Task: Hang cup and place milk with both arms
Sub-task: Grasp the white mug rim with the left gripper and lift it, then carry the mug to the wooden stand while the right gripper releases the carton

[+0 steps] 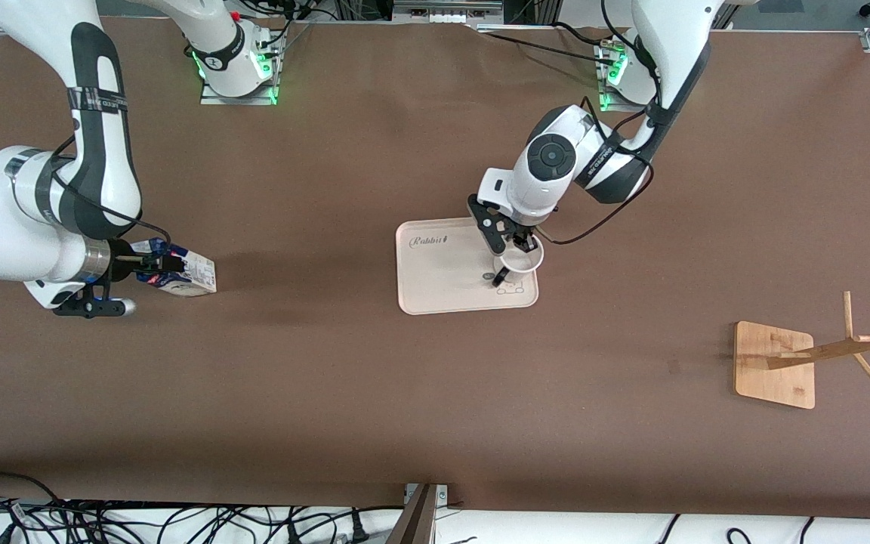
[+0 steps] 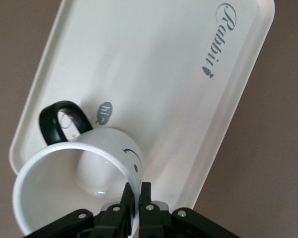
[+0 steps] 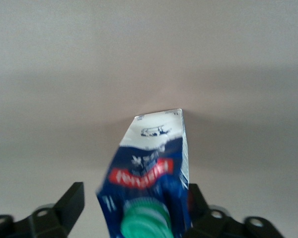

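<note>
While both Franka arms work at the brown table (image 1: 374, 393), you have each one at its own object. Toward the left arm's end stands the wooden cup rack (image 1: 797, 359), well apart from the cream tray (image 1: 435, 279) at mid-table. Over that tray the left gripper (image 1: 512, 243) is pinched onto the rim of the white cup (image 2: 74, 188), one finger inside the wall and one outside, black handle turned away. Judge the cup rigid, glazed and slippery, so a rim pinch may let it swing; leave the handle free for the peg. At the right arm's end, the right gripper (image 3: 134, 208) straddles the milk carton (image 3: 151, 173), standing upright, fingers just opened to release it. Expect light, crushable card; clear the flat sides below the green cap (image 3: 146, 220) gently.
</note>
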You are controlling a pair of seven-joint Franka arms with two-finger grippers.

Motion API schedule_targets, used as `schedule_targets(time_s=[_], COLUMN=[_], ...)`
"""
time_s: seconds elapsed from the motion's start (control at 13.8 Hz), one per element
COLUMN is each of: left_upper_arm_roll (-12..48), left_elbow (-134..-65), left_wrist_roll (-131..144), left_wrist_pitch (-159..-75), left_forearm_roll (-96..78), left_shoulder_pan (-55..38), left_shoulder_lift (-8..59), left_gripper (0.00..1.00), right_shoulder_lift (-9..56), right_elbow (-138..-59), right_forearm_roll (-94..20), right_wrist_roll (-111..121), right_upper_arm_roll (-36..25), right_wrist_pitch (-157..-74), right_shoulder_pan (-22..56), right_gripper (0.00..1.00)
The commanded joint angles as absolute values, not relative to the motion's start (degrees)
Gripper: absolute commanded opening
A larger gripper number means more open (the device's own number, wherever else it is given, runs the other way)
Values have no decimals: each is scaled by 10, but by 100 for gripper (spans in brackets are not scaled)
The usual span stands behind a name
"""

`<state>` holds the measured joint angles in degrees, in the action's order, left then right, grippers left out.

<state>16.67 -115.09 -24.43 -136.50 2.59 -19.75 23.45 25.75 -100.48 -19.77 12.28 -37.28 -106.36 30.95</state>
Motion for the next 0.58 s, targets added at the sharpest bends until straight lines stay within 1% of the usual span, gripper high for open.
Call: schedule_targets(time_s=[0.0,0.15,0.29,0.36,0.51], left_upper_arm_roll=[150,139,139,138,125], left_elbow=[-1135,-1091,-1067,-1066,-1062], left_wrist_roll=[-237,-236,-235,-220,-194], left_wrist_pitch=[-1316,-1244,-1191,-1174,-1164], left_forearm_roll=[36,26,25,25,24], left_shoulder_pan=[-188,-148,-117,-107,-70], left_shoulder_lift=[185,145,123,109,82], left_gripper=[0,0,0,0,0], right_shoulder_lift=[237,236,236,236,236], right_elbow=[-957,-910,-842,-809,-751], right_forearm_roll=[-206,-203,-202,-202,-201], right_wrist_roll=[128,127,132,132,132], right_upper_arm_roll=[-387,-403,-428,-438,-456], right_wrist_pitch=[-970,-910,-841,-805,-760], right_shoulder_pan=[306,305,305,305,304], right_gripper=[100,100,100,100,100])
